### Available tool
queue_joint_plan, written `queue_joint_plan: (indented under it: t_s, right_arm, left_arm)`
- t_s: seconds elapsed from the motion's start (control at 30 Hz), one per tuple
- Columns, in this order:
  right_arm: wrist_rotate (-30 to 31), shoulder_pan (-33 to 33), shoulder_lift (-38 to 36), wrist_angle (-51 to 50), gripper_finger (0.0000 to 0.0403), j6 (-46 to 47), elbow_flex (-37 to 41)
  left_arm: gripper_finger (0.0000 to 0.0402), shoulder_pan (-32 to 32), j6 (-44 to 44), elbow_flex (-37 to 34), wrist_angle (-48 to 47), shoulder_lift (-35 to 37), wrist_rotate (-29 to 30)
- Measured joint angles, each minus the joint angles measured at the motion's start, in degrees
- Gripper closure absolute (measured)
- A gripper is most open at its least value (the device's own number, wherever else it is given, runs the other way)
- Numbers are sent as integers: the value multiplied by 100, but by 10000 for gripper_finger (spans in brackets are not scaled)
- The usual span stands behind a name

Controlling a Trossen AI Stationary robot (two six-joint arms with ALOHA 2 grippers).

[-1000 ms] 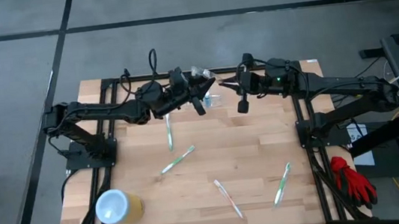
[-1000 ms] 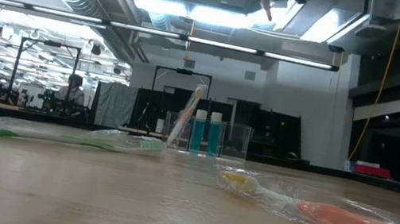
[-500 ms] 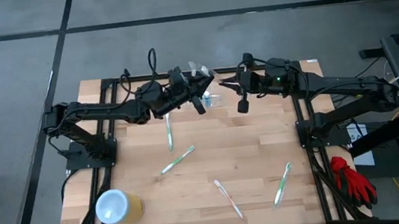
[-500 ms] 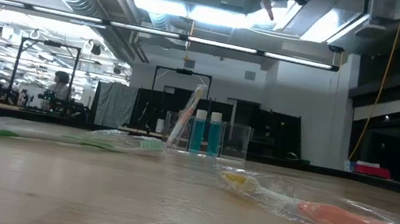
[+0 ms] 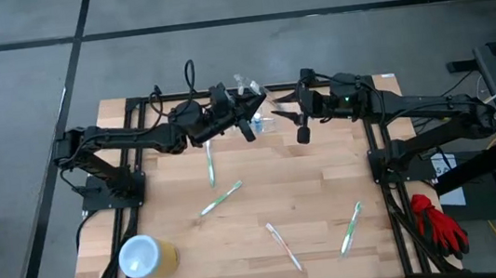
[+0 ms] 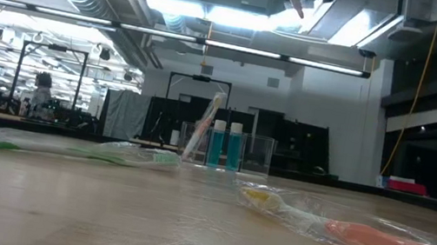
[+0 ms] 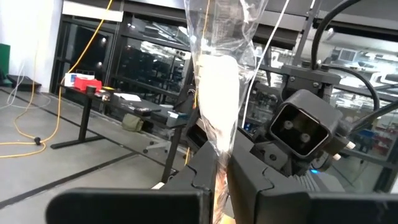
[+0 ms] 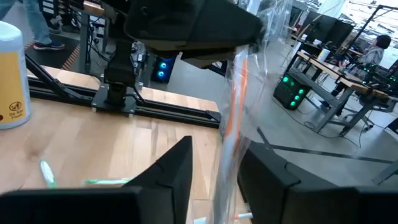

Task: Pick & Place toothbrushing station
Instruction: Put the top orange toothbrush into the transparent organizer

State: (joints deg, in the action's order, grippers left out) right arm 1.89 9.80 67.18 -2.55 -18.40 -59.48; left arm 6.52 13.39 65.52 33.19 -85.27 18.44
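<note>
**Both pincers up over the far edge, only the left holding a wrapped toothbrush**

Hardly anything moved since a second ago: both my arms still hang over the far middle of the table, my right pincer has opened around the wrapped brush, and a person far off in the room has walked left.

My left pincer (image 5: 247,111) is clamped on a toothbrush in a clear wrapper (image 7: 219,81); in the left wrist view the fingers (image 7: 202,171) press together on it and its white head stands up out of them. My right pincer (image 5: 279,109) is just to the right, near the left one. The same orange wrapped toothbrush (image 8: 231,118) runs between its two fingers (image 8: 176,163); the fingers are parted around the wrapper.

The toothbrushing station (image 6: 226,149) stands on the table at the far edge, under both pincers, clear and upright. Two blue tubes with white caps (image 6: 225,145) stand in it, and a toothbrush (image 6: 203,126) leans in it at the left side. In the high view it is mostly hidden under the left pincer.

On the wooden table (image 5: 320,196): four more wrapped toothbrushes lie loose, one near the far middle (image 5: 210,167), one at centre (image 5: 221,198), one near-centre (image 5: 284,246), one near-right (image 5: 351,225). Yellow cup with a white top (image 5: 143,257) sits at the near left corner. Red glove (image 5: 437,220) lies off the table on the right.
</note>
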Motion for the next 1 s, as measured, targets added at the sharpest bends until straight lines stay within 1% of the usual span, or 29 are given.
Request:
queue_joint_plan:
  t_s: [0.17,0.47,0.67,0.87,1.0]
  right_arm:
    - [0,4,0,30,266,55,2]
    - [3,24,0,103,264,137,2]
    - [2,239,-38,88,263,130,2]
    - [-29,471,-233,25,263,97,2]
    - [-454,554,-339,-154,263,244,2]
  left_arm:
    - [381,0,0,0,0,0,-2]
    - [382,-2,0,0,0,0,-11]
    - [382,-2,-2,0,0,0,-61]
    - [382,2,-47,0,-23,0,-29]
    - [382,37,-89,0,-56,0,9]
